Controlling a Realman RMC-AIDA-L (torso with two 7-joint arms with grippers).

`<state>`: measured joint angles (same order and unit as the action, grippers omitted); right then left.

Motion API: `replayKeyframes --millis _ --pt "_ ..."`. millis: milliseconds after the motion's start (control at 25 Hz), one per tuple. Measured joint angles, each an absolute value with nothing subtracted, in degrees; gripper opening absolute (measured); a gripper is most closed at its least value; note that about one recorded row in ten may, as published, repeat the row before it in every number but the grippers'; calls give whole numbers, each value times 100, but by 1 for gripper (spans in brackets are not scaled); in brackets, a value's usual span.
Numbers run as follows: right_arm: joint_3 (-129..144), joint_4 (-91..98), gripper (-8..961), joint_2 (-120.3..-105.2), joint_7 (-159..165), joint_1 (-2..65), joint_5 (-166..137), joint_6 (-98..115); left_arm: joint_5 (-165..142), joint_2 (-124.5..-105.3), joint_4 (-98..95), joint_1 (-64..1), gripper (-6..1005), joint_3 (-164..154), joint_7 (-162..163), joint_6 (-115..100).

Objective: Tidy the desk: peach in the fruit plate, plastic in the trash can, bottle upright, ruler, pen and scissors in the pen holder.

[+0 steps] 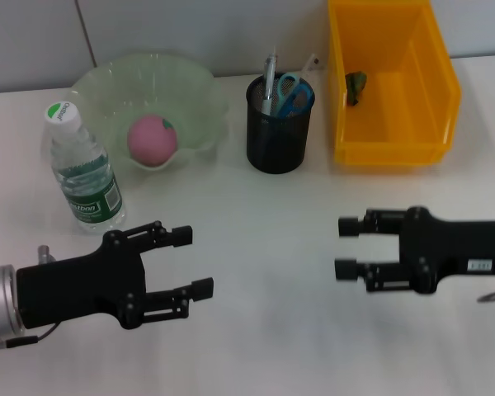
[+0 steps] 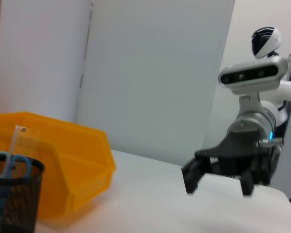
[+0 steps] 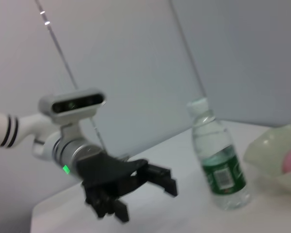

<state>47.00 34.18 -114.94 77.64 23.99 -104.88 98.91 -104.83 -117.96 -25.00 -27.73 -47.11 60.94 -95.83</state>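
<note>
The pink peach (image 1: 153,139) lies in the pale-green fruit plate (image 1: 196,92) at the back left. The bottle (image 1: 81,169) stands upright beside the plate on the white desk (image 1: 264,247); it also shows as the bottle (image 3: 217,160) next to the plate (image 3: 271,150). The black mesh pen holder (image 1: 278,132) holds a pen (image 1: 269,81), blue scissors (image 1: 295,92) and the clear ruler (image 2: 18,141). A dark scrap of plastic (image 1: 356,86) lies inside the yellow trash can (image 1: 396,82). My left gripper (image 1: 194,261) and right gripper (image 1: 343,246) hover open and empty over the near desk.
A grey wall panel runs behind the desk. In the left wrist view the right gripper (image 2: 218,180) shows past the trash can (image 2: 63,165) and pen holder (image 2: 14,199). The left gripper (image 3: 148,187) appears in the right wrist view.
</note>
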Motion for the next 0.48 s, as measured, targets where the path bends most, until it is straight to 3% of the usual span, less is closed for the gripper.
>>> replayKeyframes --millis 480 --pt "4702 2719 722 -11559 6753 2367 -10780 9901 -10583 -11827 -1980 -2920 800 -4847 6085 -9602"
